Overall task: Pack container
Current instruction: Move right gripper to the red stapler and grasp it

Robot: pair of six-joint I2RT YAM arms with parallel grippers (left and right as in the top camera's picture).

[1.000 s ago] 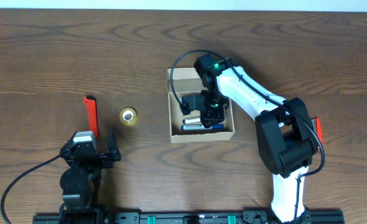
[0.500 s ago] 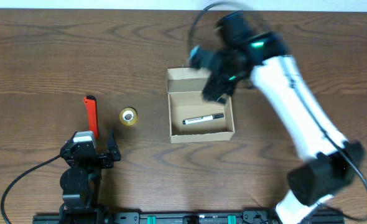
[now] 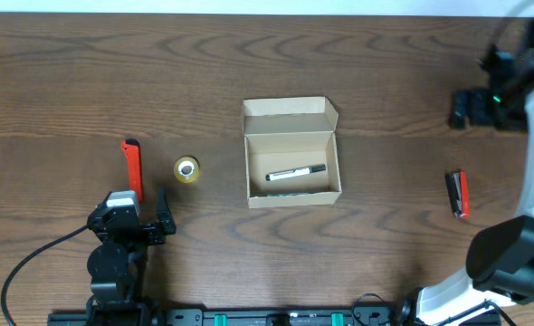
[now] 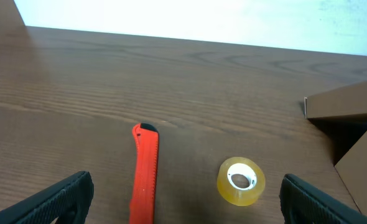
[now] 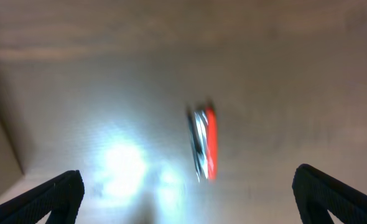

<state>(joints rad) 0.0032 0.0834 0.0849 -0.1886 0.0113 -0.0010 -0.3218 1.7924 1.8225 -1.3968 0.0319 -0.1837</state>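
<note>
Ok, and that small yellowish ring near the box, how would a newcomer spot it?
Find the open cardboard box in the middle of the wooden table. To its left, between the box and a long red tool, sits a roll of tape. It is the only round thing there, yellowish with a pale core.

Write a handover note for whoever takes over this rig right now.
Left gripper: open, empty, near left, facing the red tool and tape roll.
Right gripper: open, empty, far right, with the red-and-black tool in its blurred camera view.
Container: centre of table, lid open, marker lying inside.
Done: marker packed.
To do: probably the three loose items, then close the lid.
</note>
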